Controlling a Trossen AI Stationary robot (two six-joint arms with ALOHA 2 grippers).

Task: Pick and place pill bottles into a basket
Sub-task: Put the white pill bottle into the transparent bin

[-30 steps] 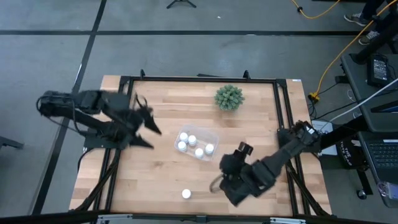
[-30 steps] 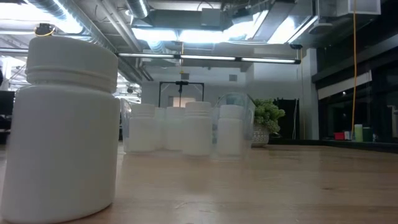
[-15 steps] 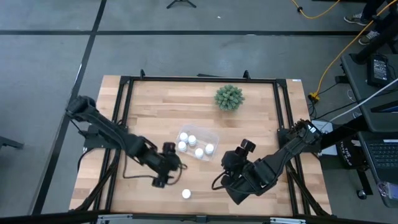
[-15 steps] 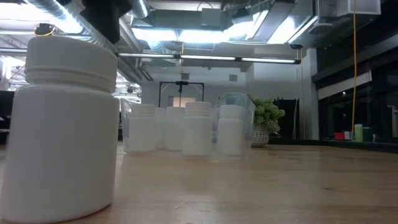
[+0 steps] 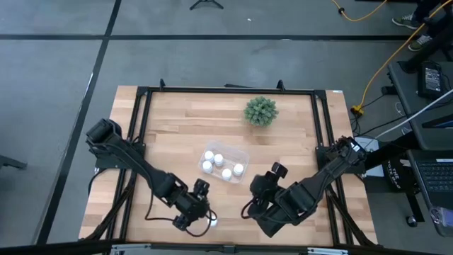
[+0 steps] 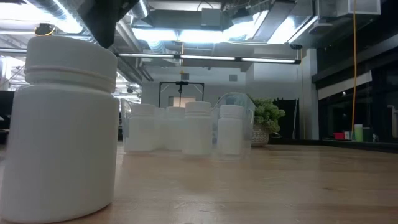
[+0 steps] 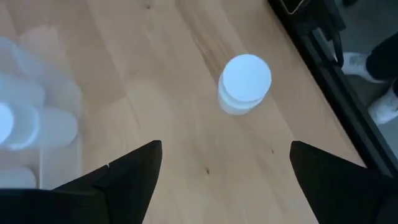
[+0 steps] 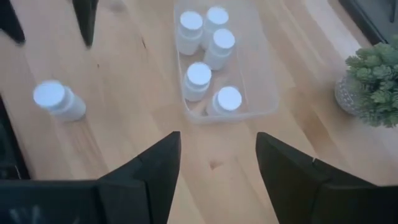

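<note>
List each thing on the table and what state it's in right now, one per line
Loose pill bottle: upright, capped, on the table outside the basket.
Five pill bottles: upright, capped, inside the basket.
Basket: flat on the table, holding five bottles.
Left claw: open, above the loose bottle, not touching it.
Right claw: open, empty, beside the basket.
Plant: upright, near the table's far edge.

Grey floor (image 5: 56,42), ceiling strip lights (image 6: 205,59)

left gripper (image 5: 200,214) partly hides the loose bottle (image 5: 211,221) from above.
</note>
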